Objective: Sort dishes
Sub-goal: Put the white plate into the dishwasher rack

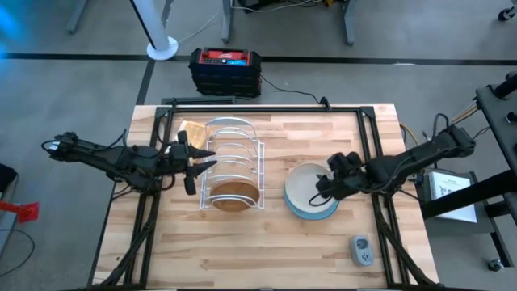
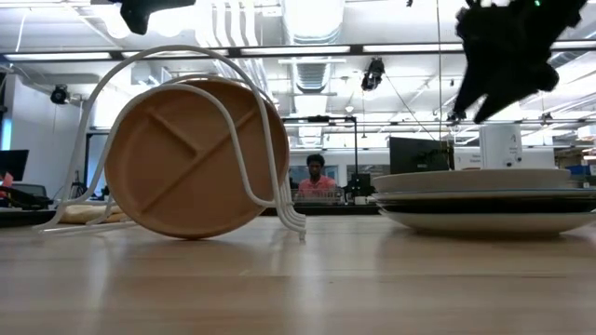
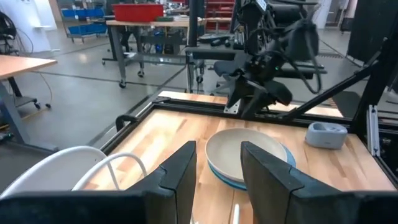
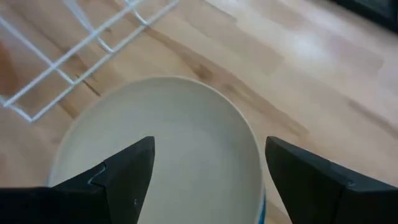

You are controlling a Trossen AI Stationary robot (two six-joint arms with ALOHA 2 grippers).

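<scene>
Wire rack (image 1: 233, 166) stands at about ten o'clock from table centre, with the brown divided plate (image 1: 236, 192) upright on edge in its nearest slot; the low view shows the plate leaning against the wire loops, rim on the tabletop. At about three o'clock sits the plate stack (image 1: 311, 192): an off-white plate (image 4: 161, 155) on top, a light blue one (image 1: 317, 212) showing as a rim beneath. The low view suggests further layers under those, though how many I cannot tell, and no patterned plate can be made out. Right gripper (image 1: 329, 183) hovers above the stack's three o'clock edge, fingers spread wide, nothing between them. Left gripper (image 1: 198, 166) sits at the rack's nine o'clock side, fingers partly apart and empty as far as its wrist view shows. Handling, as a guess: the plates look stiff, smooth and light, likely slick-glazed on top, so the pads may slide. The rim is the only purchase; a pinch across the top plate's lip at the three o'clock edge seems best, one finger over, one eased under. The gap between stacked plates looks thin, so catching two at once is a risk. A tan block (image 1: 191, 133) is partly hidden behind the left arm. A small grey device (image 1: 361, 250) lies at five o'clock, purpose unclear. A person (image 2: 318, 177) sits far across the room.
</scene>
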